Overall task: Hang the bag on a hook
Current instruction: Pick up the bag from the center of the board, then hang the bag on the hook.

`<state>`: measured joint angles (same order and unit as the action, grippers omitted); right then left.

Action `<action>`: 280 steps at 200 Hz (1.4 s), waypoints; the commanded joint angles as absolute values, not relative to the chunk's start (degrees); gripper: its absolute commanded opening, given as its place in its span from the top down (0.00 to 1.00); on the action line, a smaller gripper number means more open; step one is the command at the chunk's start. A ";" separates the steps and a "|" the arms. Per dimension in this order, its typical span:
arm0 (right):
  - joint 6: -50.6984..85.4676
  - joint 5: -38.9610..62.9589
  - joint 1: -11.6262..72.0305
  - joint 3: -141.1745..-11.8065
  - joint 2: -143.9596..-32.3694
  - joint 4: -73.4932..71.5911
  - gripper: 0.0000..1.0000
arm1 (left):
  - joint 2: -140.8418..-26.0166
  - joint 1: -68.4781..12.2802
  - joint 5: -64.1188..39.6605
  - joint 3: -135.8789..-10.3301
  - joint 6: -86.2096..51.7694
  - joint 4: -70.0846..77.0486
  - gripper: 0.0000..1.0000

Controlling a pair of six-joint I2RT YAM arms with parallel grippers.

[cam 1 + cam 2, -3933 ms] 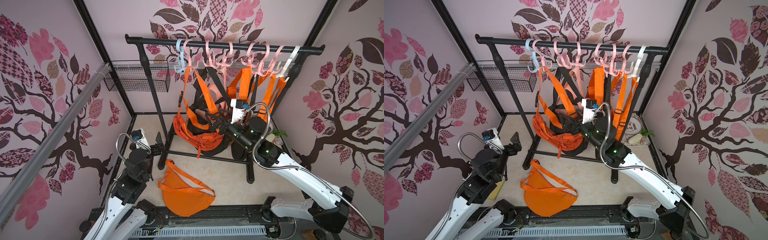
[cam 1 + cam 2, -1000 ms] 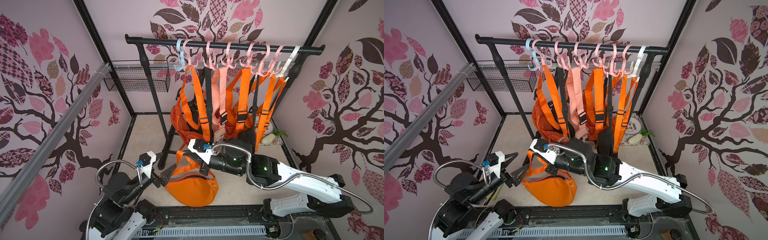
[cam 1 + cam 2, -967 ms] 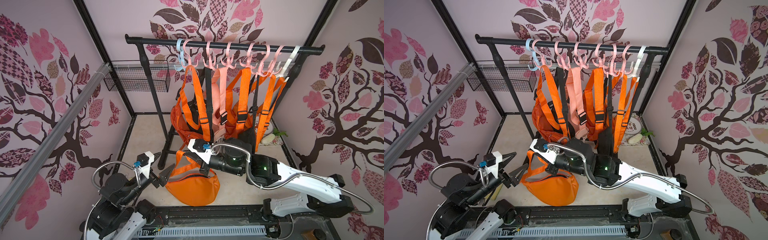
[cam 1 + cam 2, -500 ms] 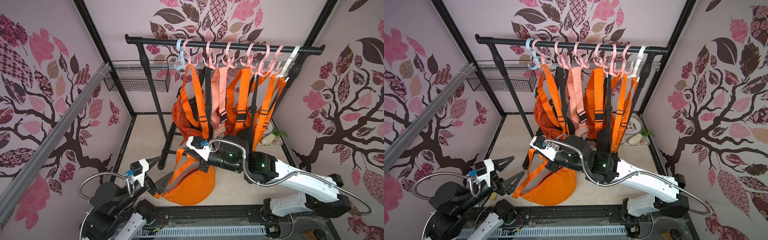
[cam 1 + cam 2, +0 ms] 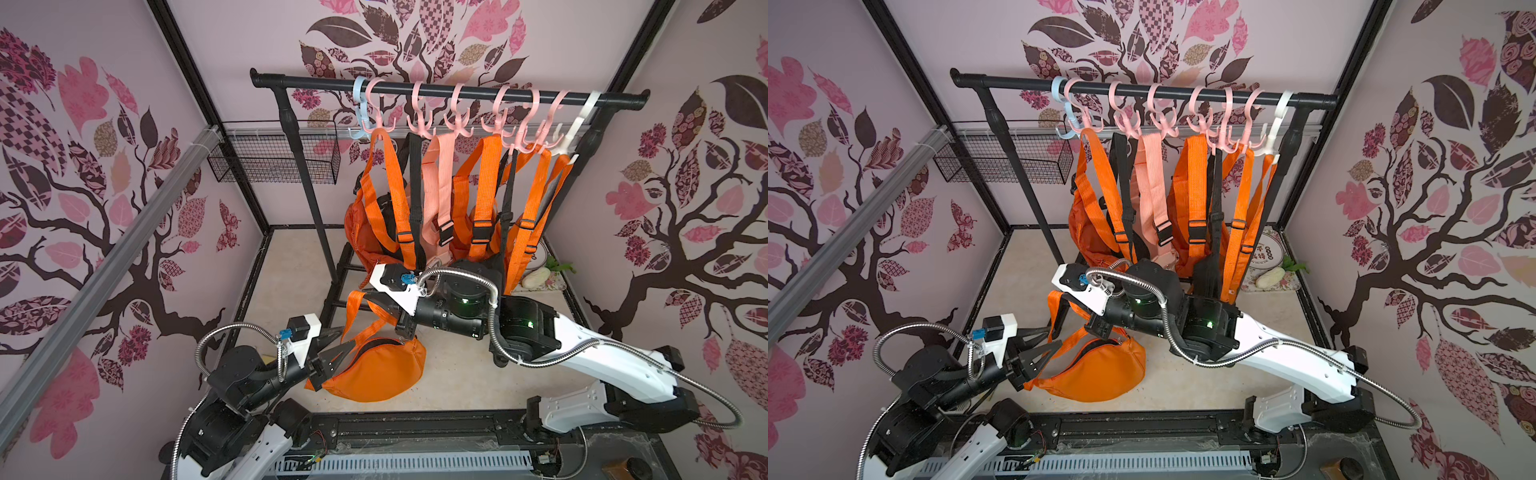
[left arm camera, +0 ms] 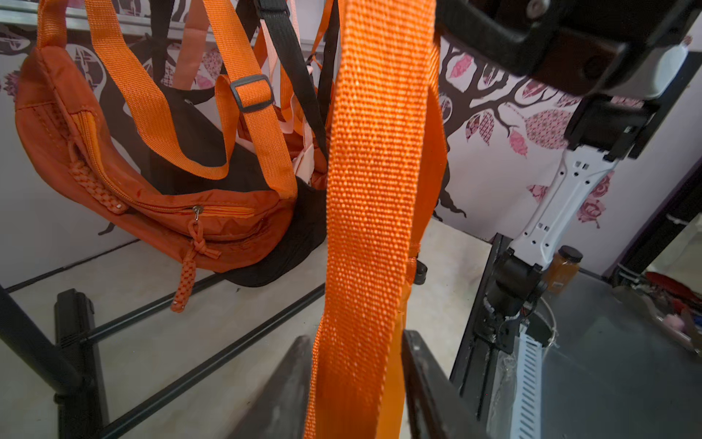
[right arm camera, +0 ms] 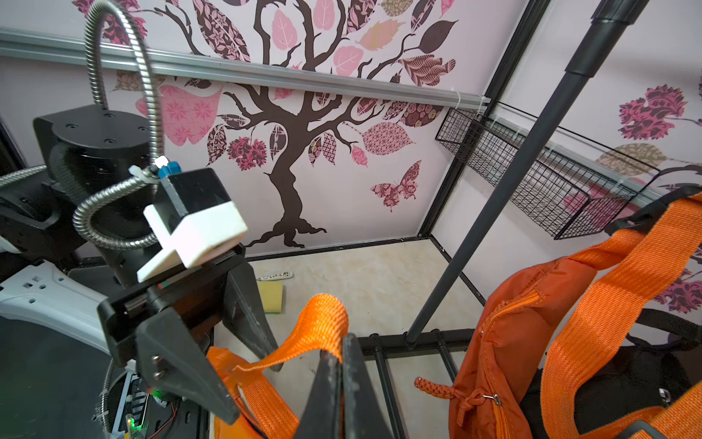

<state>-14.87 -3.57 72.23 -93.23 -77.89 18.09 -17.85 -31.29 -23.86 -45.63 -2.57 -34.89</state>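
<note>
The orange bag point(image 5: 374, 370) point(image 5: 1096, 370) hangs low at the front with its base near the floor. My right gripper point(image 5: 368, 298) point(image 5: 1065, 300) point(image 7: 340, 346) is shut on the top of the bag's strap point(image 7: 323, 315), holding it up. My left gripper point(image 5: 347, 338) point(image 5: 1054, 337) point(image 6: 355, 338) is closing on the same strap point(image 6: 376, 171) near the bag's left end; the webbing fills the gap between its fingers. Pink hooks point(image 5: 419, 124) line the black rail point(image 5: 449, 93). A pale blue hook point(image 5: 359, 112) point(image 5: 1061, 112) at its left end is bare.
Several orange, black and pink bags point(image 5: 374, 228) point(image 6: 152, 190) hang from the hooks behind my right arm. The rack's left post point(image 5: 307, 199) and floor bars point(image 6: 212, 334) stand close by. A wire basket point(image 5: 274, 158) hangs at the left, and a yellow sponge point(image 7: 271, 296) lies on the floor.
My left gripper has moved right onto the strap and its jaws have narrowed around it. The bag has been lifted off the floor. The right gripper keeps its hold.
</note>
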 commanded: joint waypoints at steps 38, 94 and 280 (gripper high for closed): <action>-17.58 -3.28 71.78 -101.79 -79.77 17.71 1.00 | -25.27 -31.54 -3.34 -54.83 -2.77 -36.55 1.00; -18.02 1.83 67.57 -121.48 -90.43 22.11 1.00 | -55.05 -30.01 17.02 -88.87 -0.53 -42.52 1.00; -3.45 26.19 43.73 -152.74 -113.56 10.80 1.00 | -107.62 -9.77 -1.79 -155.48 -16.76 -41.70 1.00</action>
